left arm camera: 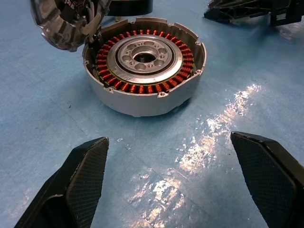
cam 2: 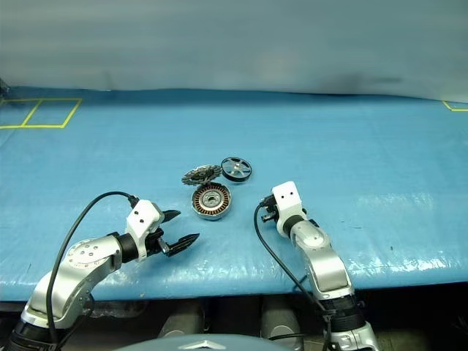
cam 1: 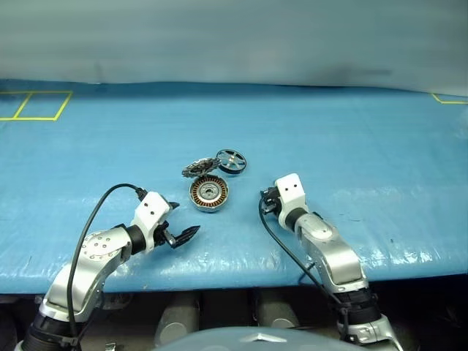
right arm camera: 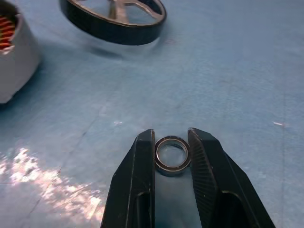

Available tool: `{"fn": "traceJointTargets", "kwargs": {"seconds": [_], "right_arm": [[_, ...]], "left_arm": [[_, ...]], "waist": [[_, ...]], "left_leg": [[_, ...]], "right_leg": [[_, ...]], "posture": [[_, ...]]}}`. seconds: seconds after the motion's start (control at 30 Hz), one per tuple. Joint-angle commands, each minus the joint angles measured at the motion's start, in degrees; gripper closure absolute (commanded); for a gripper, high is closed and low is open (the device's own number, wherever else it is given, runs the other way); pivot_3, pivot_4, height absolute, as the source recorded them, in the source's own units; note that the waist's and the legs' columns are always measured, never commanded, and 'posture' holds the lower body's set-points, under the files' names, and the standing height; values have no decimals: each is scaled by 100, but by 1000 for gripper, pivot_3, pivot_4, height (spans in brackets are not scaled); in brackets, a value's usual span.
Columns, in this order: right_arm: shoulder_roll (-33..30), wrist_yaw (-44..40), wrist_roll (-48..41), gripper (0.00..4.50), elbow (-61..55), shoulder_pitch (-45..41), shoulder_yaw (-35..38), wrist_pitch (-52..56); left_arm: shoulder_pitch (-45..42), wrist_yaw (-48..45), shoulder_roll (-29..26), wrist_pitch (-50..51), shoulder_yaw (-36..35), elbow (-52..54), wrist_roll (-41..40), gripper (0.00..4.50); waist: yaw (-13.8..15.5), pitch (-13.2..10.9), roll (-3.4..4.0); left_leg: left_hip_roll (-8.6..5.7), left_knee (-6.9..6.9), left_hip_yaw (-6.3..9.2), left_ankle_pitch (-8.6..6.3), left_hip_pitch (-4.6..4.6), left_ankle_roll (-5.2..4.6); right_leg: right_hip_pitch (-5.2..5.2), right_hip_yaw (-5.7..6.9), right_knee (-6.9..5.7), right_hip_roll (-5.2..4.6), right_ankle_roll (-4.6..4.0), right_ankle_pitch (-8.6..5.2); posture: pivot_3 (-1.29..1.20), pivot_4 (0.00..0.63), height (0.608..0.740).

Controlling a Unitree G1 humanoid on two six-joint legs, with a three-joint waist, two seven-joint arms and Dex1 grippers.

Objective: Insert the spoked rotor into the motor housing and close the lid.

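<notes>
The right gripper (right arm camera: 171, 142) is clenched on a small ring (right arm camera: 171, 154), a thin dark-rimmed metal circle pinched edge-on between its two black fingers (right arm camera: 140, 161). Both pads touch the ring's rim, one on each side, and the blue table cover (right arm camera: 228, 71) shows through its open centre.

Ahead of this gripper and off to its left lies the rotor (right arm camera: 114, 19), dark-rimmed with silvery spokes and open gaps, well apart from the fingertips. Further to the gripper's left, the pale wall of the housing (right arm camera: 14, 61) comes in, with a glimpse of copper windings at its top.

The left gripper (left arm camera: 175, 156) is released, its fingers (left arm camera: 83, 175) spread wide and holding nothing. The housing (left arm camera: 145, 61) sits straight ahead of it, a little beyond the fingertips, flat on the cover with its ring of copper windings and silver hub facing up. The lid (left arm camera: 66, 23) leans against the housing's far rim, tilted, to the left of this gripper's line. The dark edge of the rotor lies behind the housing.

From the head views, the lid (cam 1: 199, 168) and rotor (cam 1: 231, 161) lie side by side just beyond the housing (cam 1: 209, 194), which lies between the two grippers, the left (cam 1: 175, 232) being nearer the table's front edge.
</notes>
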State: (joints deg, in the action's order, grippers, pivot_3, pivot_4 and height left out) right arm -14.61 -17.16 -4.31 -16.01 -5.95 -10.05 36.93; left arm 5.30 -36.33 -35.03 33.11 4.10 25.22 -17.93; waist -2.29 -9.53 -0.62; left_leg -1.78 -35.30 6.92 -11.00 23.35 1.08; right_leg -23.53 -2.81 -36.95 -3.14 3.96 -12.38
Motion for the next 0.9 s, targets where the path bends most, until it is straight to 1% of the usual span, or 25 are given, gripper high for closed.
{"fn": "traceJointTargets", "kwargs": {"seconds": [0.03,0.17,0.3,0.5,0.6,0.77,0.9], "right_arm": [[-101,-448,-355,3832,-913,-240,-187,390],[-35,-612,-540,3832,-1224,-555,-326,598],[132,-648,-595,3832,-1166,-820,-565,625],[582,-529,-392,3832,-500,-986,-1061,183],[812,-450,-253,3832,-81,-1067,-1243,-106],[1148,-331,-84,3832,554,-1236,-1313,-523],[1265,-339,-22,3832,850,-1299,-1274,-729]], "left_arm": [[-24,-4,-16,-97,-83,189,19,0],[-37,-9,-17,-94,-61,191,27,0],[0,16,-9,-107,-89,210,30,0],[150,260,109,-510,-203,121,271,0],[303,332,204,-925,-227,11,415,0],[487,332,442,-1167,-313,-67,319,0],[558,324,617,-1409,-376,-157,288,0]], "waist": [[0,0,-1],[6,0,-1],[13,0,-3],[9,0,-3],[4,0,-2],[7,0,-2],[7,0,-2]], "left_leg": [[3,0,0,0,0,0],[21,1,0,0,1,0],[22,0,-1,0,7,0],[22,3,-3,-1,8,1],[22,2,-4,-1,8,2],[22,2,-6,-1,8,3],[21,2,-6,-1,7,4]], "right_leg": [[1,1,0,1,0,0],[-1,4,1,5,-1,0],[-4,4,6,3,0,1],[-10,3,5,6,-2,2],[-11,2,5,7,-4,3],[-12,1,4,7,-5,4],[-11,2,4,12,-6,5]], "posture": [[0,150,740],[0,150,740],[0,150,740],[0,150,740],[0,150,740],[0,150,740],[0,150,740]]}}
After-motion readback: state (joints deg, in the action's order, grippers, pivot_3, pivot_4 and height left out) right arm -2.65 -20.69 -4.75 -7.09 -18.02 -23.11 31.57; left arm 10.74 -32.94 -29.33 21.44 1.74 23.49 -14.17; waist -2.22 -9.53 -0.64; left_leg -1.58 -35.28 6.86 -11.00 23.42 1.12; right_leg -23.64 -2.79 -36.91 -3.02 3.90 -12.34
